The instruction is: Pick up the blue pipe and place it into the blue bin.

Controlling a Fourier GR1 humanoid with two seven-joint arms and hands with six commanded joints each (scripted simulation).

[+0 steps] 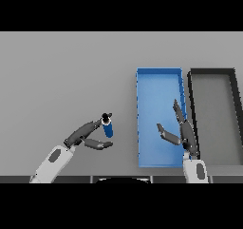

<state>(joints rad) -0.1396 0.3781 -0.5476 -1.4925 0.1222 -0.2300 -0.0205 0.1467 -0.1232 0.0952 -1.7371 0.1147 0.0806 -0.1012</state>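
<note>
Left hand closing in on the blue pipe, just left of the blue bin.

The left hand (88,135) is reaching in from the lower left of the frame, its fingers still open beside the one blue pipe (107,127), which is standing roughly upright on the grey table (66,76) at lower centre; the thumb is lying well apart below the upper finger, so the grasp is not yet closed. The pipe is sitting outside the single blue bin (159,73), close to its left wall, probably for a short carry rightwards. The right hand (182,133) is hovering over the bin's lower right part, fingers straight and spread, holding nothing. One dark bin (212,71) is lying alongside at the right edge.
</note>
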